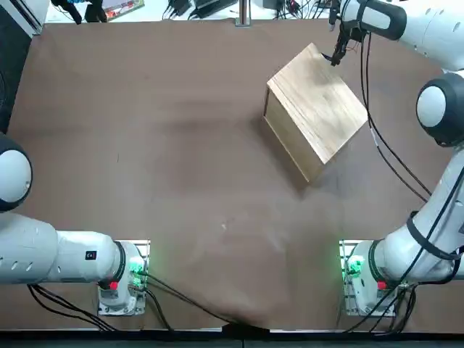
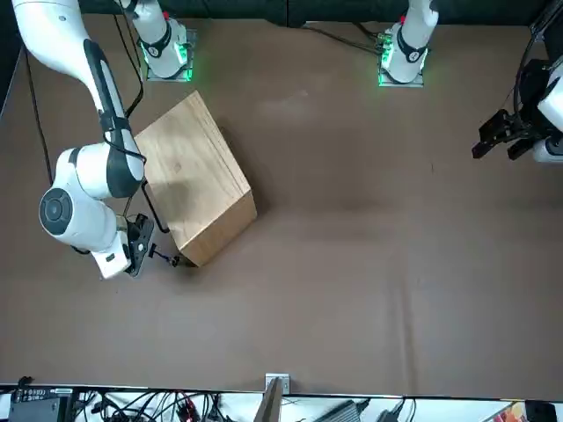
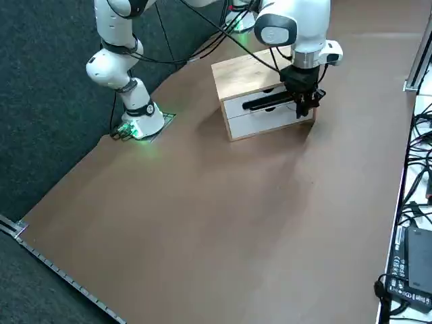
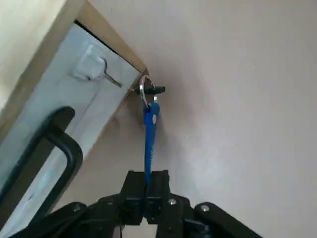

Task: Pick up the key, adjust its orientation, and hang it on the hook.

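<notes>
Right pincer (image 4: pixel 147 179) grips the blue-headed key (image 4: pixel 150 129) above the desk (image 1: pixel 174 181), near its far edge beside the box (image 1: pixel 319 101), so the pick-up looks done, leaving the final alignment and hanging its ring (image 4: pixel 142 91) on the hook (image 4: pixel 109 77).

Right claw (image 4: pixel 147 184) shut, beyond table's middle.

The top view looks down on the table; the wrist view closely faces the box (image 4: pixel 99 74).
</notes>
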